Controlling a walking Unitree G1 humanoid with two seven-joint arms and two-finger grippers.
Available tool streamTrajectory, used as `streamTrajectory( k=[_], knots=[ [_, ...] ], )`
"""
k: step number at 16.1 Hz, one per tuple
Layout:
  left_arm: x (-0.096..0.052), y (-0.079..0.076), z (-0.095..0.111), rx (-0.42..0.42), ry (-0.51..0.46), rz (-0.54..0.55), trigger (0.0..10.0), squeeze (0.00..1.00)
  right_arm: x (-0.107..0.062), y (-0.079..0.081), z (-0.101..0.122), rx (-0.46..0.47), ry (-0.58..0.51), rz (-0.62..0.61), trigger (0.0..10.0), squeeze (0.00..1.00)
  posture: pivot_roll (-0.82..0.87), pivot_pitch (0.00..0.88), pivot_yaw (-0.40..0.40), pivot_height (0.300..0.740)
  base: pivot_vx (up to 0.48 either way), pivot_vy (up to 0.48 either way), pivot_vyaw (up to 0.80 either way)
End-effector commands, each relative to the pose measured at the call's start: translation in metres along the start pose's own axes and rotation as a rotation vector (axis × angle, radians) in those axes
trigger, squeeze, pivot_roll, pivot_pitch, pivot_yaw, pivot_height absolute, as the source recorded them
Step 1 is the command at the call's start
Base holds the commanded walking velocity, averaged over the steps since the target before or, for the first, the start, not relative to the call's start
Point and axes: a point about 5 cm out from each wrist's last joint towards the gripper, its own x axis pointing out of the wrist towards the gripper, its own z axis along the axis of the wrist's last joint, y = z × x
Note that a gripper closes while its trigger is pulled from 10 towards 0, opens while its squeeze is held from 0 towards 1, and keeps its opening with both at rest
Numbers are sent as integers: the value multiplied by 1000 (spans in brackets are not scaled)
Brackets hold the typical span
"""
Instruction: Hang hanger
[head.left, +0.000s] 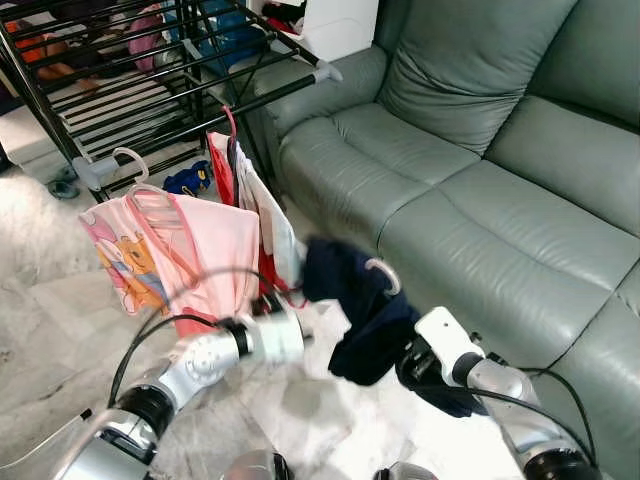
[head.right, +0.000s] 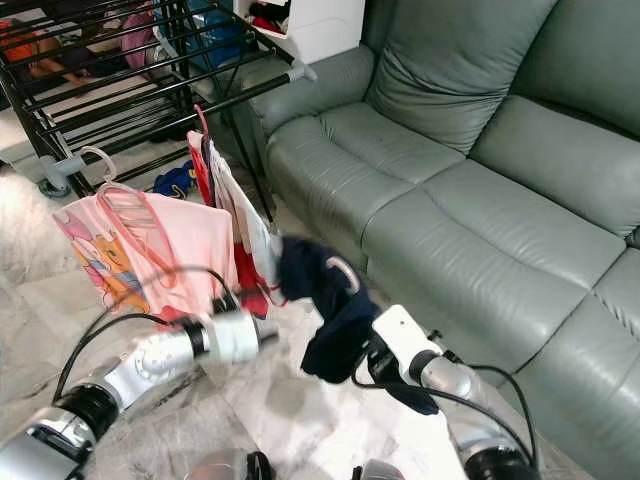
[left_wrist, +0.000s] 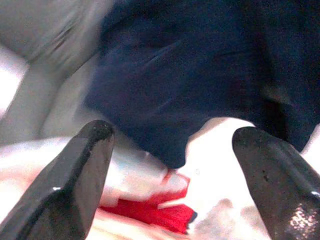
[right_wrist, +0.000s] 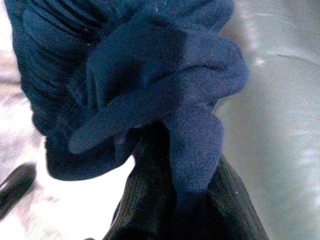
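A navy garment (head.left: 355, 310) on a hanger with a white hook (head.left: 386, 272) hangs in the air in front of the sofa. My right gripper (head.left: 418, 368) is below and to its right, buried in the navy cloth (right_wrist: 150, 90) and shut on it. My left gripper (left_wrist: 172, 132) stands open, its fingers (left_wrist: 75, 185) on either side of the garment's lower edge, with white and red cloth (left_wrist: 160, 212) just beneath. The black drying rack (head.left: 150, 70) stands at the back left.
A pink cartoon garment (head.left: 175, 250) on a pink hanger and red and white clothes (head.left: 250, 200) hang from the rack's near rail. A grey-green sofa (head.left: 480, 200) spans the right side. Pale marble floor (head.left: 50, 320) lies below.
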Motion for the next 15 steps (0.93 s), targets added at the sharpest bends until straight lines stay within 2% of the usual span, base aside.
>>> streamTrajectory(
  k=[1, 2, 3, 4, 5, 6, 7, 8, 9, 12, 15],
  knots=[
    [-5, 16, -10, -201, 68, 185, 10000, 1000, -2, -13, 13, 40, -63, -141, 10000, 0, -71, 0, 68, 740, 0, 0, 0],
    [-5, 17, -11, -238, 78, 221, 10000, 1000, -3, -15, 14, 43, -73, -172, 10000, 0, -71, 0, 68, 740, 0, 0, 0],
    [-7, 18, -17, -524, 104, 321, 10000, 1000, -6, -20, 21, 172, -146, -264, 10000, 0, -68, 0, 62, 740, 0, 0, 0],
    [-10, 21, -18, -564, 101, 369, 10000, 1000, -8, -23, 22, 216, -155, -320, 10000, 0, -67, 0, 61, 740, 0, 0, 0],
    [-14, 21, -18, -593, 95, 416, 10000, 937, -11, -25, 25, 247, -186, -375, 10000, 0, -68, 0, 63, 740, 0, 0, 0],
    [-16, 21, -19, -618, 99, 440, 10000, 620, -12, -26, 26, 276, -197, -407, 10000, 0, -68, 0, 63, 740, 0, 0, 0],
    [-19, 21, -19, -657, 100, 479, 10000, 0, -15, -26, 27, 312, -215, -422, 10000, 0, -68, 0, 64, 740, 0, 0, 0],
    [-21, 22, -17, -703, 101, 516, 10000, 0, -19, -27, 26, 326, -227, -462, 10000, 0, -71, 0, 62, 740, 0, 0, 0],
    [-22, 22, -14, -715, 94, 524, 10000, 0, -20, -26, 25, 327, -213, -473, 10000, 0, -71, 0, 62, 740, 0, 0, 775],
    [-19, 24, -4, -736, 42, 529, 10000, 0, -20, -25, 26, 346, -216, -457, 10000, 0, -76, 0, 63, 740, 0, 0, 765],
    [-17, 26, 0, -750, 48, 520, 10000, 0, -21, -28, 25, 345, -210, -455, 10000, 0, -73, 0, 62, 740, 172, 0, 746]
  ],
)
